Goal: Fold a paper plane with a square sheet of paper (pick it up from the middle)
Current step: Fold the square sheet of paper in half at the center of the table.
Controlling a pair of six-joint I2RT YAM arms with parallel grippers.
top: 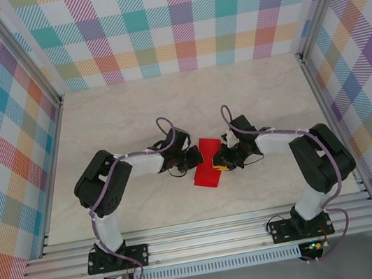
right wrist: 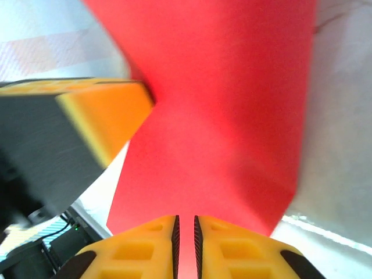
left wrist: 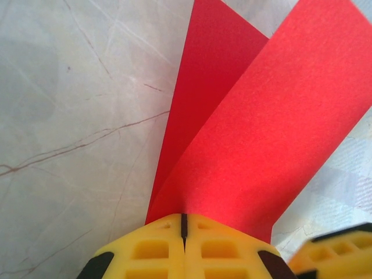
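Note:
The red paper [top: 205, 164] is a folded oblong piece with no pointed dart shape, held slanting between the two arms at mid-table. My left gripper [top: 194, 158] is shut on its left edge. In the left wrist view two red flaps [left wrist: 261, 133] fan up and away from the closed left gripper [left wrist: 183, 224]. My right gripper [top: 222, 163] is opening at the opposite edge. In the right wrist view the paper [right wrist: 221, 116] runs into the narrow gap of the right gripper [right wrist: 185, 232]. The left gripper's yellow finger [right wrist: 104, 116] touches the sheet's far side.
The pale marbled tabletop [top: 132, 112] stretches behind and beside the arms. Checked cloth walls [top: 174, 21] close off the back and both sides. An aluminium rail [top: 209, 238] carrying both arm bases runs along the near edge.

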